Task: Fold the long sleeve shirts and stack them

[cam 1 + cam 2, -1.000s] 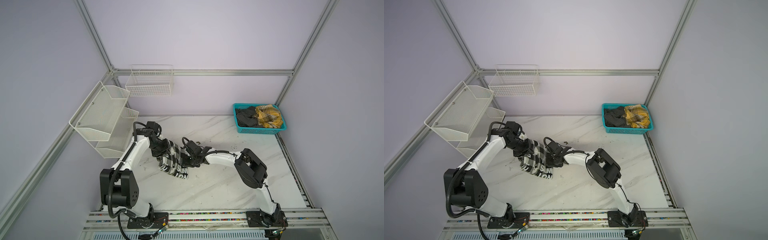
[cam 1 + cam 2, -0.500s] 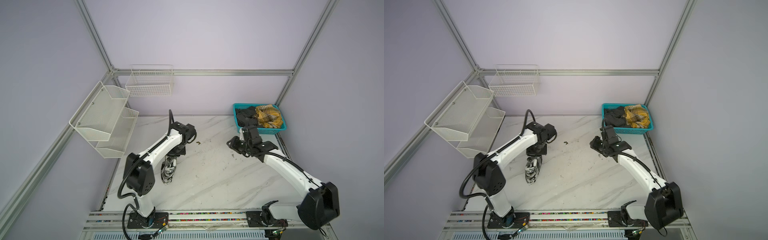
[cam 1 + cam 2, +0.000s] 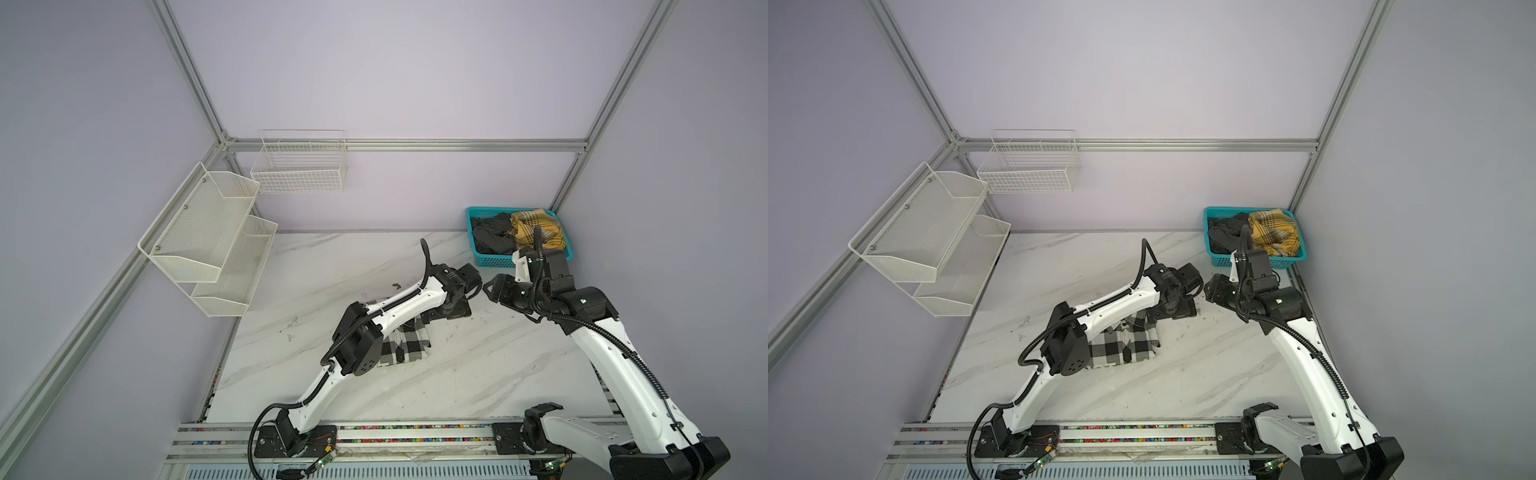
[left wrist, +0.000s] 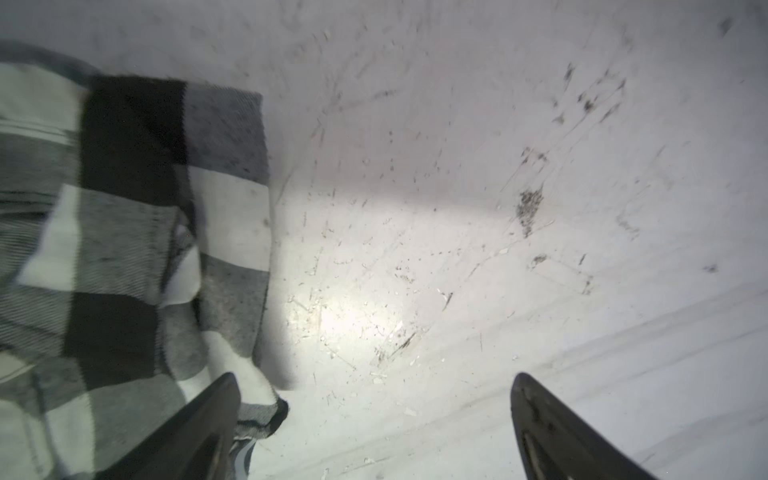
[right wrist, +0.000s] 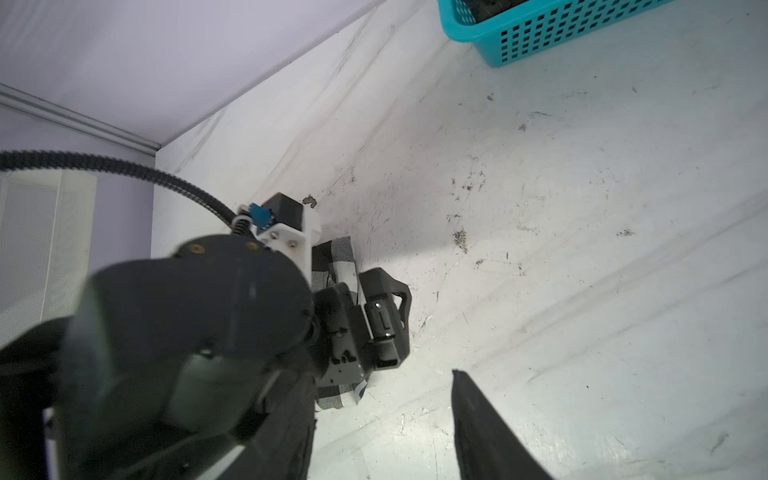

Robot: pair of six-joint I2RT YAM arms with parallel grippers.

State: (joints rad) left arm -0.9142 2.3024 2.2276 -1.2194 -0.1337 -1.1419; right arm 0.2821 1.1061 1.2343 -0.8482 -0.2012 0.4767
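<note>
Left fingers (image 4: pixel 199 428) stand wide in the left wrist camera, with bare, scuffed bench (image 4: pixel 415 249) between them and nothing held. One finger overlaps a corner of the black-and-white checked shirt (image 4: pixel 104 228), which lies in layers beside the gap. I cannot tell whether it touches the cloth.

Through the right wrist camera I see both of the right fingers (image 5: pixel 486 432), with bare bench between them. One shows dark in front of the blurred wrist of the left arm (image 5: pixel 187 332), and they stand a moderate gap apart. Nothing shows on either one. A strip of checked cloth peeks past that arm, and the teal basket (image 5: pixel 561 37) sits well apart at the bench's far corner.

In both top views the shirt lies folded near the middle of the bench, partly under the left arm, and both arms end just beyond its far right corner. The basket holds a dark garment (image 3: pixel 492 239) and a yellow plaid garment (image 3: pixel 538 228).

I judge the shirt light, limp and quick to slump, so the fold would open if I lifted a single layer. I would pinch through all layers at two corners of one edge, one corner per arm, and carry it low.
</note>
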